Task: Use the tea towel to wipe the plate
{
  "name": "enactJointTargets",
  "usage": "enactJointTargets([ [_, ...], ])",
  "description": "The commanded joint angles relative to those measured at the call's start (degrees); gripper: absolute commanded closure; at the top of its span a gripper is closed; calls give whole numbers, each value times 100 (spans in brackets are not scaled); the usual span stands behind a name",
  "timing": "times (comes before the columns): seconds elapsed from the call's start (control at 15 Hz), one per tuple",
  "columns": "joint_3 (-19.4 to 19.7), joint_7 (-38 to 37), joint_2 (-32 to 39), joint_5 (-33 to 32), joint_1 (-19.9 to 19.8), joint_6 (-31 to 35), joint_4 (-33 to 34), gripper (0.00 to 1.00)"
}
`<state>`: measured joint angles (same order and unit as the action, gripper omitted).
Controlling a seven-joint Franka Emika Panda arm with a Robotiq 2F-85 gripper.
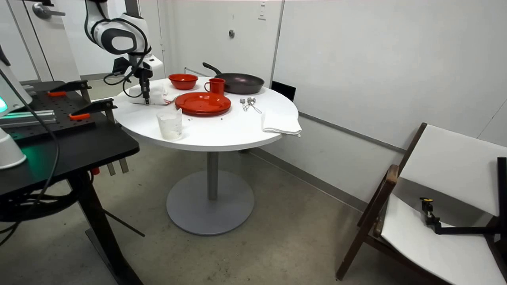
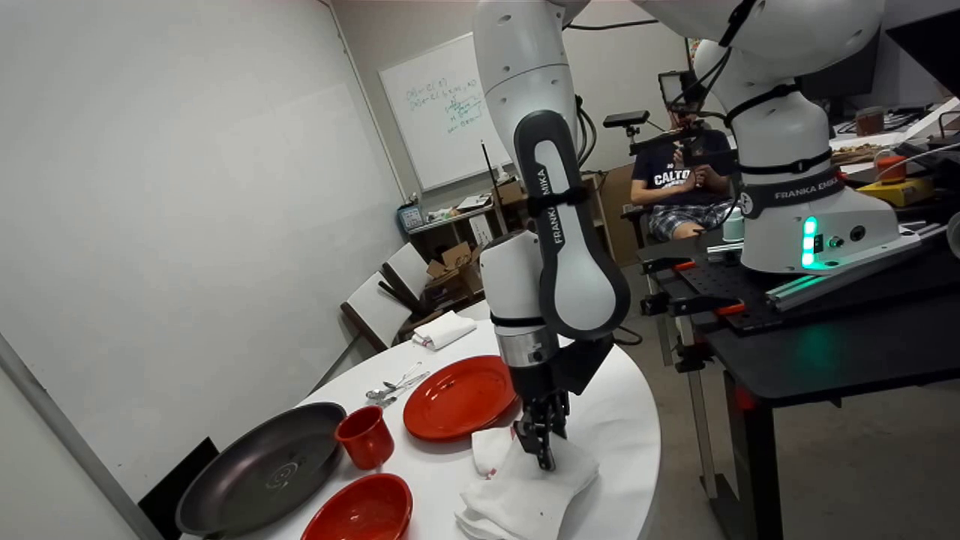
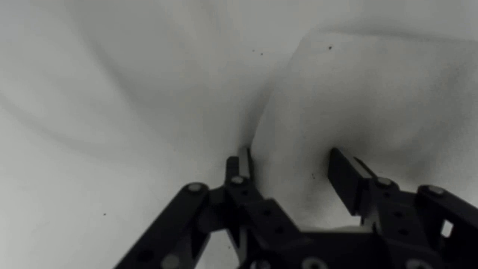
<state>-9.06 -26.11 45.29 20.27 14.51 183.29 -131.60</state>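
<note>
Hand [image 3: 289,157] has its jaws partway apart around a fold of tea towel [image 2: 529,501] on the table [image 2: 622,412], can't tell how snug. In an exterior view the arm [image 2: 551,247] hides some of the plate [image 2: 457,397]; red bowl [image 2: 364,510] is cut off.

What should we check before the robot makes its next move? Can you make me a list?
1. Gripper down at the tea towel: ok.
2. Towel between its fingers: ok, cloth shows there.
3. Towel held tight: cannot tell, the fingers stand apart with cloth between them.
4. Plate facing up: ok.
5. Towel on the plate for wiping: not ok, it lies beside it.
6. Red mug apart from the plate: ok, a gap shows in an exterior view.
</note>
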Motion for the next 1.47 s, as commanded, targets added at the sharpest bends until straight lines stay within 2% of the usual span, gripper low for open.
enactJointTargets([
  [0.0, -25, -30, 149, 116, 48, 44, 183, 75],
  [0.2, -72, -17, 139, 114, 29, 58, 207, 97],
  [0.33, -112, -15, 124, 118, -17, 32, 213, 100],
  [0.53, -130, -22, 8, 125, -39, -97, 155, 98],
  [0.93, 311, -51, -1112, 62, 348, -563, -453, 98],
  [1.4, 1177, -296, -2714, -32, 986, -463, -1409, 98],
])
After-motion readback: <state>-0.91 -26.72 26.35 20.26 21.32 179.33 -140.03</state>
